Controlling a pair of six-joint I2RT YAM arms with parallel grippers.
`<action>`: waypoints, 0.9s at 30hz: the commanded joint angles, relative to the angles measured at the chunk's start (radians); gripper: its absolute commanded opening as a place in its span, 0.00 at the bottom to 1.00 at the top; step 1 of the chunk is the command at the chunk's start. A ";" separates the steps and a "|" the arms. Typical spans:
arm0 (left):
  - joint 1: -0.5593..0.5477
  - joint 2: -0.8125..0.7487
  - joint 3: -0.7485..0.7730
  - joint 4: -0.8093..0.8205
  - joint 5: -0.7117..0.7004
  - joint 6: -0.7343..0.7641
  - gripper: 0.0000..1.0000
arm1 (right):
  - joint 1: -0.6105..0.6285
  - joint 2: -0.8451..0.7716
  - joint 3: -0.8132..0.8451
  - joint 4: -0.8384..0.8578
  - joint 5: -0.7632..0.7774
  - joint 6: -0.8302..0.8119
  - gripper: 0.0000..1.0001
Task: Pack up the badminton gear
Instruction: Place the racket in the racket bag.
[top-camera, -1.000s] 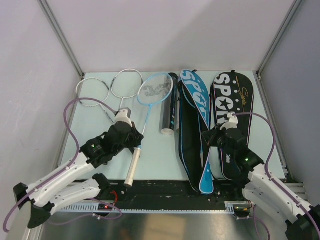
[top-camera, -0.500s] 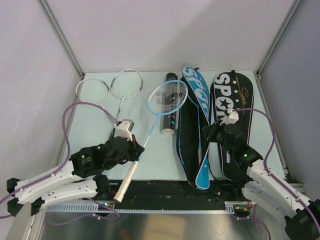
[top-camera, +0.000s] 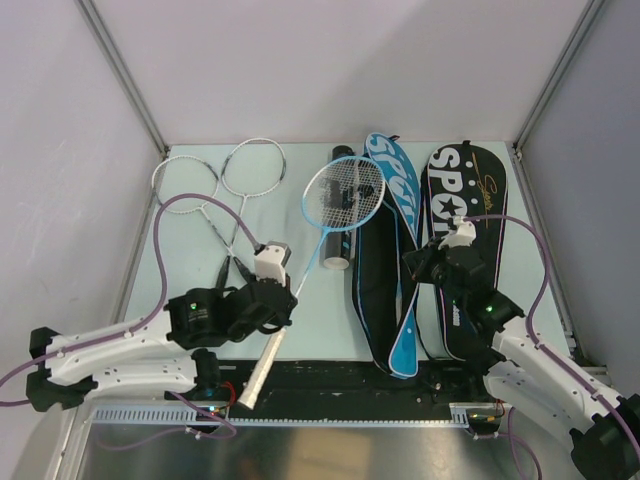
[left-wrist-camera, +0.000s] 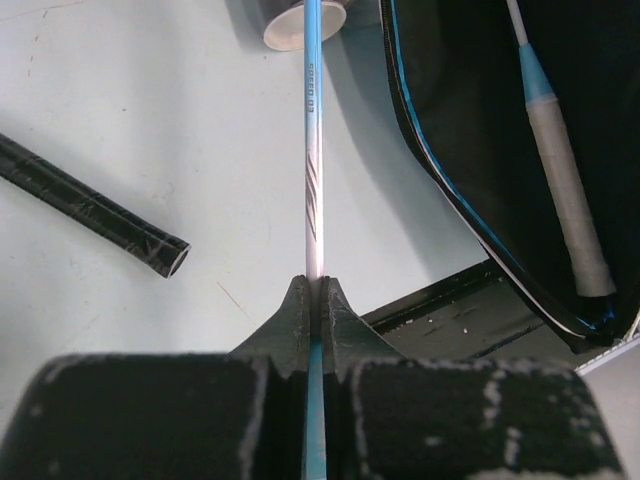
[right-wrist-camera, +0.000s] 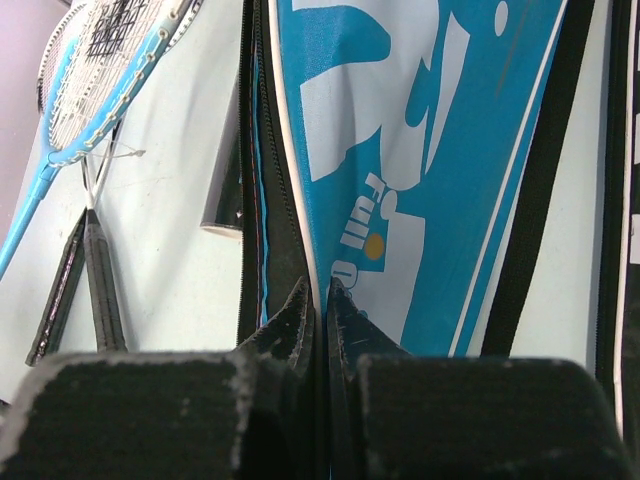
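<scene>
Racket (top-camera: 342, 194) swung right, pinched in left fingers (left-wrist-camera: 291, 322)

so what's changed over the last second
The left gripper, shut on the blue racket, swung it right: its head left the white rackets and is now over the black tube, beside the blue cover. The right gripper, pinching that cover's flap edge, drew its near end slightly left. The white rackets, black cover and both grips stayed as they were.
</scene>
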 joint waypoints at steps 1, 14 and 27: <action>-0.010 -0.036 0.039 -0.005 -0.059 -0.028 0.00 | 0.011 -0.012 0.071 0.087 0.031 0.017 0.00; -0.085 0.015 0.083 -0.005 -0.063 0.073 0.00 | 0.021 -0.009 0.072 0.091 0.042 0.027 0.00; -0.094 -0.087 0.026 -0.044 -0.073 0.049 0.00 | 0.026 -0.017 0.082 0.082 0.050 0.028 0.00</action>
